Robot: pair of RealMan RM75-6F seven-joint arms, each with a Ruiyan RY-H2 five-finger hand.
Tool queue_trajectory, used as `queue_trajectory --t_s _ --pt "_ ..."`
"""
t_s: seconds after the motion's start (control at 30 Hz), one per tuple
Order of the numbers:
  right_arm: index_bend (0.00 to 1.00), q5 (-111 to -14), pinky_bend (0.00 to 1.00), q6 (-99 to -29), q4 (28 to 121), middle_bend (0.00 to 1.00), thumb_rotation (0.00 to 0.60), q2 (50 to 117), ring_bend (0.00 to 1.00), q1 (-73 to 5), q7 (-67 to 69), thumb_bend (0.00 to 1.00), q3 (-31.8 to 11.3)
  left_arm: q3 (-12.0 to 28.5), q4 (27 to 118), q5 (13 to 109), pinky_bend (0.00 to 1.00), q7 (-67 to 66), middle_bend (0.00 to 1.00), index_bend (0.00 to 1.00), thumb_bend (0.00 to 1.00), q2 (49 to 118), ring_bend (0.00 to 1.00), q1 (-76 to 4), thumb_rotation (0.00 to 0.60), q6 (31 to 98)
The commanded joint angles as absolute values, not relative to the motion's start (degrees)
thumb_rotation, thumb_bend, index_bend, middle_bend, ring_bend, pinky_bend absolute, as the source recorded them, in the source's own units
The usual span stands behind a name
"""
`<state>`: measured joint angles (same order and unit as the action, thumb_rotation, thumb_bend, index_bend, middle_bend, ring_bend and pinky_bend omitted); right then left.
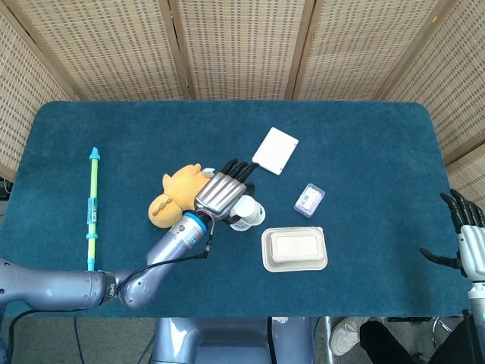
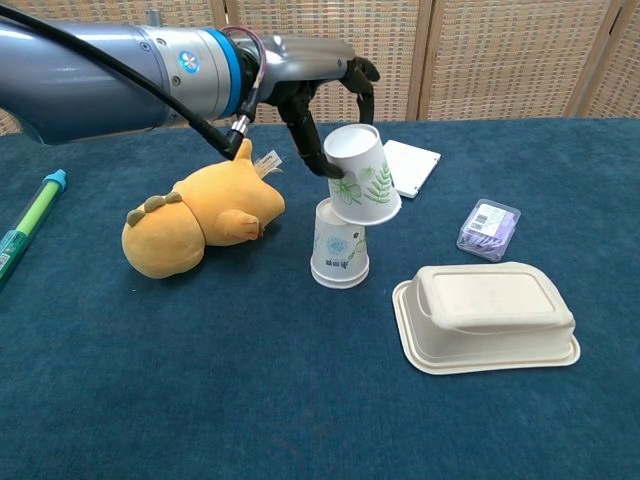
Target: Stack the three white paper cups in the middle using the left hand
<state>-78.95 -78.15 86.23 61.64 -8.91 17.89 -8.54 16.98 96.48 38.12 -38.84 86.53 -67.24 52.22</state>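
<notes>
My left hand (image 2: pixel 318 88) (image 1: pixel 224 191) grips a white paper cup with green leaf print (image 2: pixel 362 178), upside down and tilted, just above and slightly right of a second inverted white cup with blue print (image 2: pixel 339 247) that stands on the blue table (image 2: pixel 300 400). In the head view the held cup (image 1: pixel 249 210) shows under the fingers, mostly hiding the standing cup. I see only these two cups. My right hand (image 1: pixel 467 235) hovers off the table's right edge, fingers spread, holding nothing.
A yellow plush toy (image 2: pixel 197 218) lies left of the cups. A beige lidded food box (image 2: pixel 487 315) sits to their right, a small purple-labelled packet (image 2: pixel 489 228) and a white flat box (image 2: pixel 399 166) behind. A green and blue stick (image 1: pixel 92 208) lies far left.
</notes>
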Motion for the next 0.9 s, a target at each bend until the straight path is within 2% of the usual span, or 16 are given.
queue_trajectory --t_s 0.03,0.5,0.77,0.83,0.9 --pt "0.01 -78.69 0.02 -78.10 85.88 0.00 0.600 61.55 0.00 -8.80 18.64 0.07 -8.73 16.53 96.05 37.38 0.00 -39.21 0.00 0.43 0.28 86.86 0.00 -67.92 0.600 52.31" --pt "0.01 -79.23 0.02 -77.76 86.09 0.00 0.600 61.87 0.00 -9.08 17.67 0.07 -8.54 14.26 97.77 35.61 0.00 -39.75 0.00 0.42 0.28 83.73 0.00 -68.59 0.600 53.89" --pt "0.01 -79.14 0.02 -77.80 86.29 0.00 0.600 61.86 0.00 -9.08 17.43 0.07 -8.63 12.78 97.20 35.22 0.00 -39.07 0.00 0.40 0.28 84.27 0.00 -68.99 0.600 53.28" --pt "0.01 -79.11 0.02 -77.81 86.29 0.00 0.600 61.84 0.00 -9.04 17.51 0.07 -8.63 12.44 96.99 35.04 0.00 -39.15 0.00 0.36 0.28 84.52 0.00 -69.16 0.600 53.18" --pt "0.01 -79.17 0.02 -77.82 86.24 0.00 0.600 61.79 0.00 -8.99 17.68 0.07 -8.59 11.88 95.97 34.80 0.00 -39.79 0.00 0.25 0.27 85.20 0.00 -69.53 0.600 53.54"
